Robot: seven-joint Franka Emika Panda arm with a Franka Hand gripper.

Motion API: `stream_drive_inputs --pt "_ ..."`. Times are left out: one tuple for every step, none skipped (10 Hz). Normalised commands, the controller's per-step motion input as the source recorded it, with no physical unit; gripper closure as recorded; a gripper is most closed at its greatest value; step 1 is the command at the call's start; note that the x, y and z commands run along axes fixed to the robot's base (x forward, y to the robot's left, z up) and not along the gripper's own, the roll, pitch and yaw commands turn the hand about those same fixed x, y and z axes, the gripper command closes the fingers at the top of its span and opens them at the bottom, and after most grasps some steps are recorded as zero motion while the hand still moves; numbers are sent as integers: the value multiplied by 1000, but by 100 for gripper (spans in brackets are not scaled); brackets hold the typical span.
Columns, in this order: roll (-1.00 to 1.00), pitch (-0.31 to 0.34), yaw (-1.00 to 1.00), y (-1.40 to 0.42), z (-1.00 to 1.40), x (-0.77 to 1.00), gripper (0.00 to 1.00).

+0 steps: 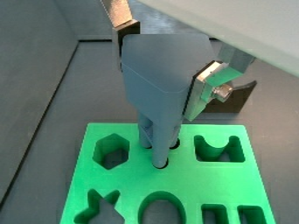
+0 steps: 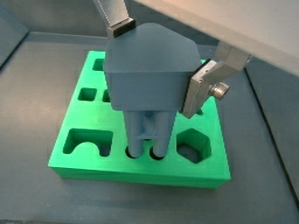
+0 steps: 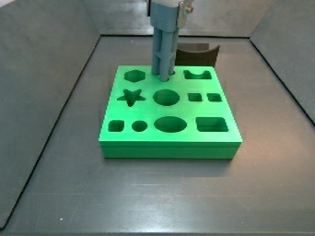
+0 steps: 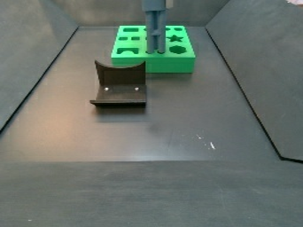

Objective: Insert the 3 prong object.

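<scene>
The 3 prong object [image 1: 158, 83] is a slim blue-grey piece standing upright in my gripper [image 1: 162, 66]. The silver fingers [image 1: 205, 87] press on its wide upper end from both sides. This also shows in the second wrist view, with the gripper [image 2: 160, 61] shut on the piece [image 2: 149, 79]. Its prongs meet holes in the top of the green block [image 1: 122, 188], near the block's back row [image 2: 82, 122]. In both side views the piece [image 3: 165, 51] [image 4: 153, 31] stands vertical on the block [image 3: 185, 138] [image 4: 180, 60]. How deep it sits is hidden.
The dark fixture [image 3: 197, 55] stands just behind the green block, and lies on the floor in front of it in a side view [image 4: 119, 87]. Its corner shows in a wrist view [image 1: 239, 94]. Grey walls [image 3: 50, 120] slope up round the dark floor.
</scene>
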Motion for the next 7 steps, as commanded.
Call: stream_drive_inputs --pt "-74 -34 -300 0 -331 46 100" --pt "-139 -74 -294 0 -566 209 100" --pt "-113 -50 -346 -9 -606 283 100" --pt "-153 -159 -171 0 -563 9 100" --pt "-149 -234 0 0 -497 -46 100" --pt "-210 -250 0 0 -334 -51 100" --pt "-87 -131 0 0 -194 0 100"
